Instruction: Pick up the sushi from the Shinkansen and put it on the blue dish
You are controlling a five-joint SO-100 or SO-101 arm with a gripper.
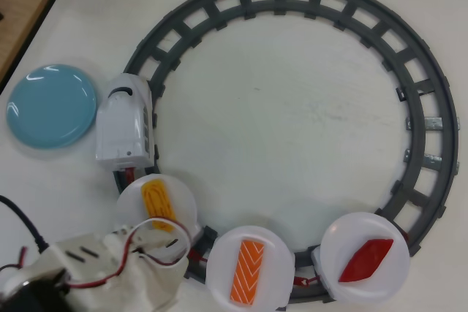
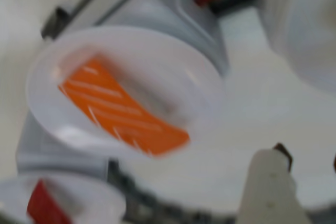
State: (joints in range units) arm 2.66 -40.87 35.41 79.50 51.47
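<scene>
The orange salmon sushi (image 1: 247,271) with white stripes lies on the middle white plate (image 1: 218,248) of the cars behind the white Shinkansen (image 1: 126,118). The wrist view shows the sushi (image 2: 123,111) close up on its plate (image 2: 47,61), blurred. The light-blue dish (image 1: 51,104) sits on the table left of the train's nose. My white gripper (image 1: 174,250) is at the bottom left, over the near edge of the egg plate and just left of the sushi plate. In the wrist view the gripper (image 2: 310,158) looks open and empty, with one finger (image 2: 268,182) at the bottom right.
A yellow egg piece (image 1: 158,202) rides on the first plate, a red piece (image 1: 365,259) on the last; the red piece also shows in the wrist view (image 2: 44,205). The grey ring track (image 1: 431,107) lies on the table. A wooden edge (image 1: 22,5) lies at the top left.
</scene>
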